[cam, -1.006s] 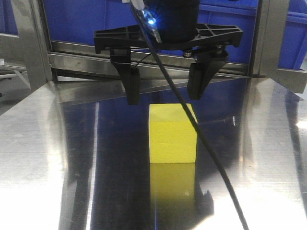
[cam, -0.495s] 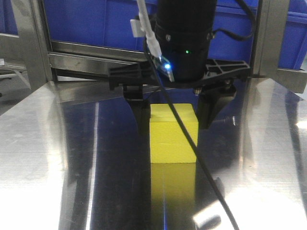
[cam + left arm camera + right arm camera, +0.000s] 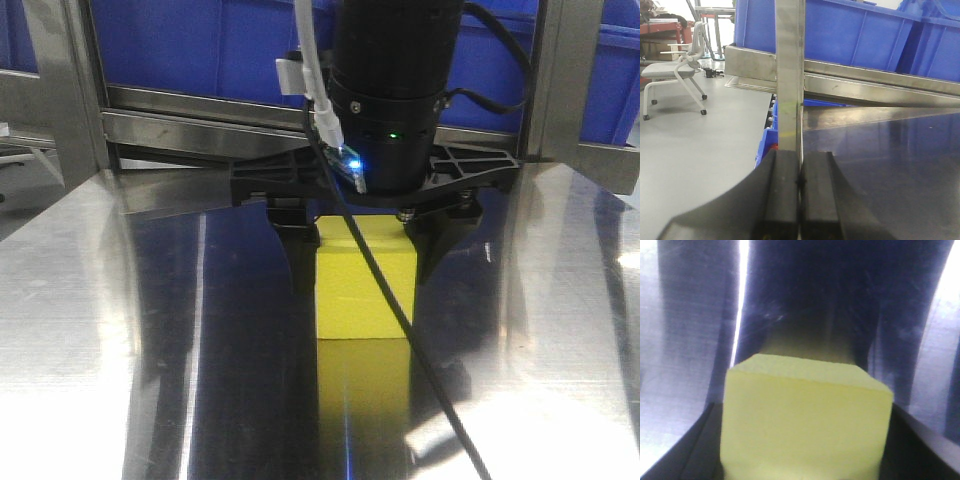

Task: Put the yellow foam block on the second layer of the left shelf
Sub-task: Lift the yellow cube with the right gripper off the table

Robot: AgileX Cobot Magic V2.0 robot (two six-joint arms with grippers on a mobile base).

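- Front view: a shiny steel table (image 3: 120, 330) runs back to a metal shelf frame (image 3: 60, 90) holding blue bins (image 3: 180, 40). The yellow foam block (image 3: 345, 300) sits flat on the table near its middle, its reflection below it. The right gripper (image 3: 362, 275) is down over the block with one finger at each side face, close against the foam. I cannot tell whether they already squeeze it or only flank it. A black cable (image 3: 440, 400) hangs across the block's front.
- Left wrist view: a grey floor with an office chair (image 3: 675, 70) lies beyond the table edge. A shelf post (image 3: 789, 75) stands straight ahead, with a bin row behind it. The left gripper (image 3: 800, 185) has its fingers pressed together on nothing and is well apart from the block, which is not in this view.
- Right wrist view: the block (image 3: 805, 425) fills the lower frame on the mirror-like steel, with dark fingers (image 3: 685, 455) at the bottom corners.
- Progress, as I judge it: the reach is done and the grasp is at hand. The lift, the carry to the left shelf and the placing on its second layer are all left to do.
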